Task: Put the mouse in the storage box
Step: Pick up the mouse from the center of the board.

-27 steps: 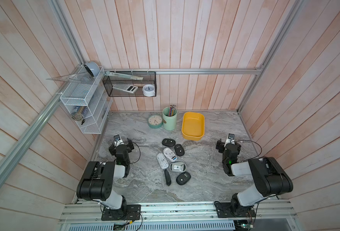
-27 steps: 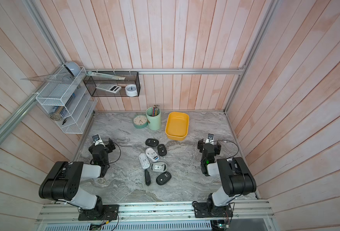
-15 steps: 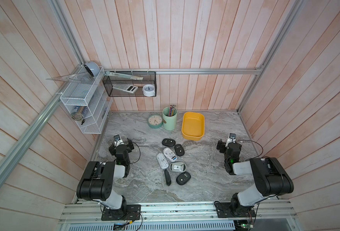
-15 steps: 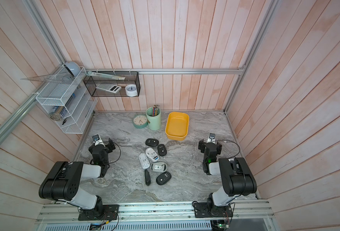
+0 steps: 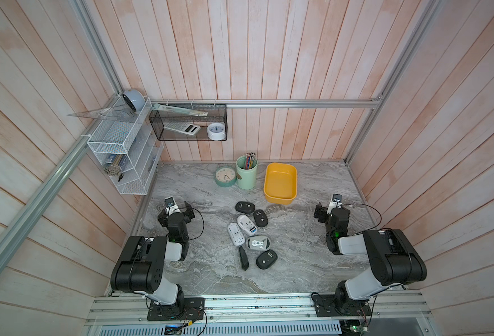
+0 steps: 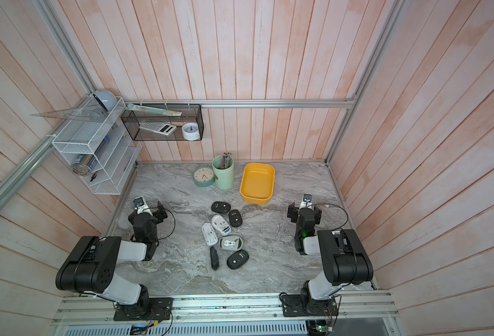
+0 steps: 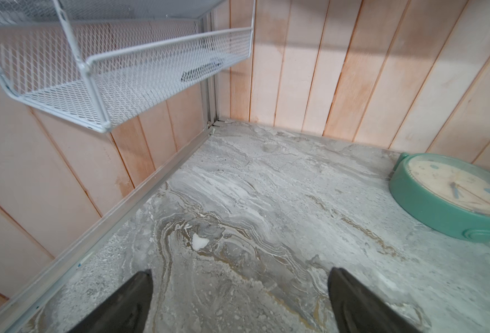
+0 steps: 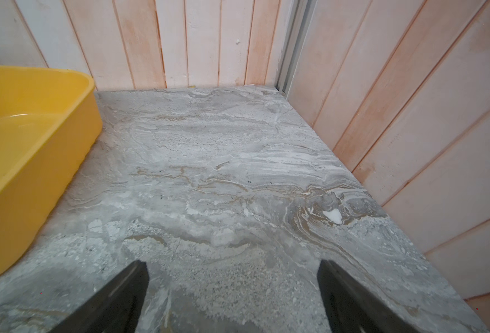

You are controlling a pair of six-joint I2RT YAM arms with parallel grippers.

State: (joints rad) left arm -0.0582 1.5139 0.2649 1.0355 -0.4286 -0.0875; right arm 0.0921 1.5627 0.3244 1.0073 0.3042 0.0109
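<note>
Left gripper (image 7: pixel 241 271) is spread wide above the marble tabletop (image 7: pixel 267 187), nothing between its jaws. Right gripper (image 8: pixel 232 262) is just as wide and empty, with the yellow storage box (image 8: pixel 21 161) close by. In both top views the mice (image 5: pixel 247 224) lie clustered mid-frame on the tabletop, the box just above and right of them.

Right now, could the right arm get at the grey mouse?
Probably yes: the right gripper is open and empty, and bare tabletop lies between it and the grey mouse, though other mice crowd its far side.
</note>
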